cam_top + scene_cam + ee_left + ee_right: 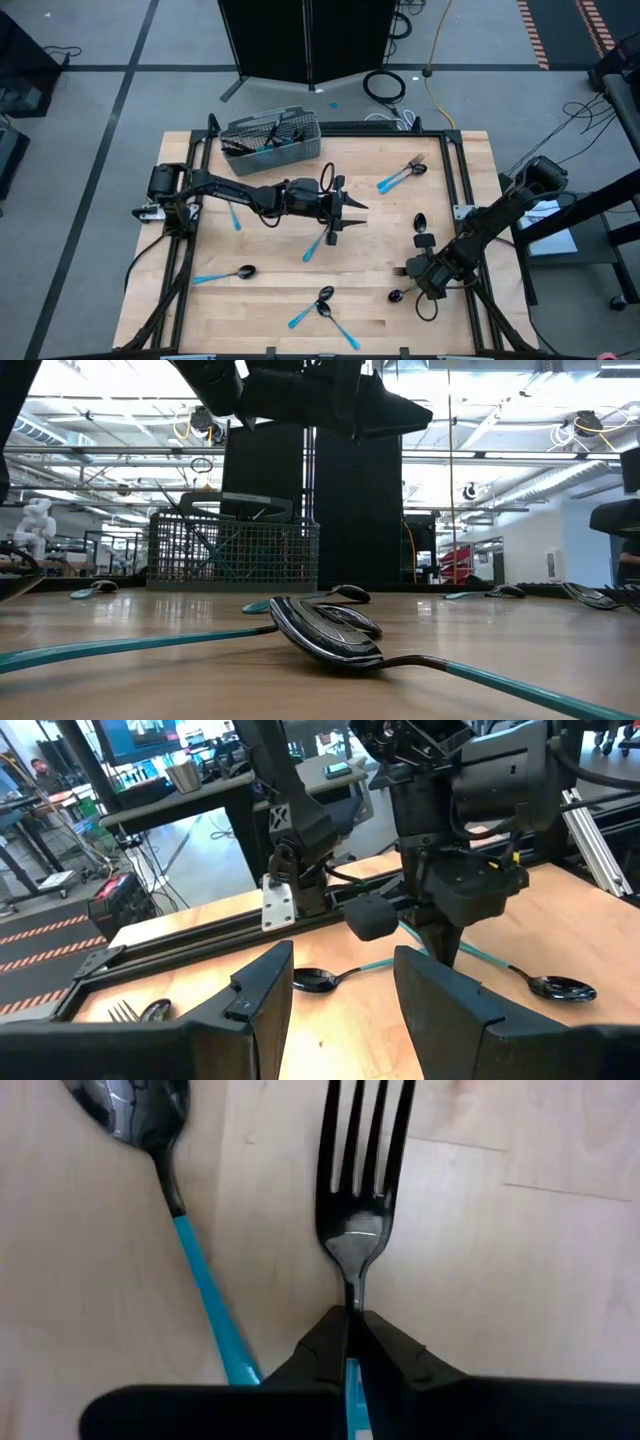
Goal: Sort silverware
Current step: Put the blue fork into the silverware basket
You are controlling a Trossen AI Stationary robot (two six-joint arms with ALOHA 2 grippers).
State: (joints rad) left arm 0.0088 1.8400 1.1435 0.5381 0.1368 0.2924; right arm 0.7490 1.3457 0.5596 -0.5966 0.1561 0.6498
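The right gripper [352, 1342] is low at the table's right front, its 2 fingers pinched together. The left arm reaches to mid-table, its gripper [352, 208] hovering with fingers [262, 1000] spread apart

Overhead looks straight down; low camera level, perhaps nearest the spoons [330, 628].

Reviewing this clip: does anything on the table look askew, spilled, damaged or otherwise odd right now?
Nothing looks damaged or spilled. Loose silverware lies scattered across the table, as expected mid-sort, and the wire basket stands upright at the far edge. The right gripper is shut on a fork; the left gripper hovers open.
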